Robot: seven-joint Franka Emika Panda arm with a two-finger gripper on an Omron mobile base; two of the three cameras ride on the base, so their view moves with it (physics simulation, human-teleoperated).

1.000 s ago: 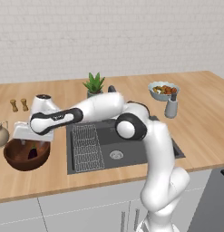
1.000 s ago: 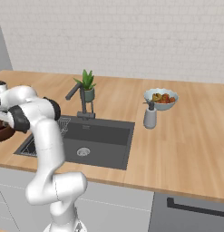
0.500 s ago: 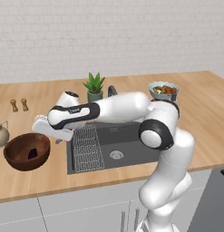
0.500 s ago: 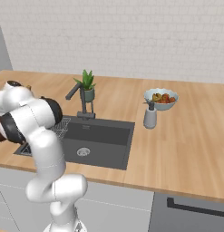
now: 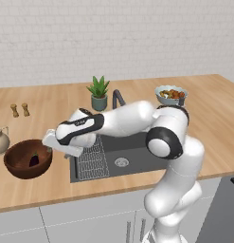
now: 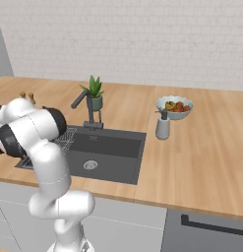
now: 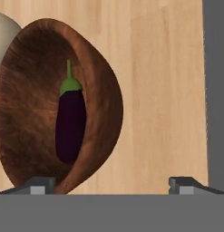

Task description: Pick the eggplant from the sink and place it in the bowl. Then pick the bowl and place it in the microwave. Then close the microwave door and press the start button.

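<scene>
End effector (image 7: 112,185) jaws are standing wide apart and gripping nothing; in the hand view I am seeing the two dark fingertips (image 7: 38,185) far from each other, one at the near wall of the bowl (image 7: 102,97), the other over bare counter (image 7: 163,81). From the left base view I am watching the end effector (image 5: 51,144) hovering just right of the bowl (image 5: 16,166), at the left edge of the sink (image 5: 137,156). The eggplant (image 7: 70,122) is lying inside the bowl, its green stem pointing away from the hand; it is showing as a small dark shape (image 5: 34,160) in the left base view. A pale jug (image 5: 0,140) is sitting just beyond the bowl to the left. A potted plant (image 5: 99,93) is standing behind the sink beside the faucet (image 5: 118,98).
</scene>
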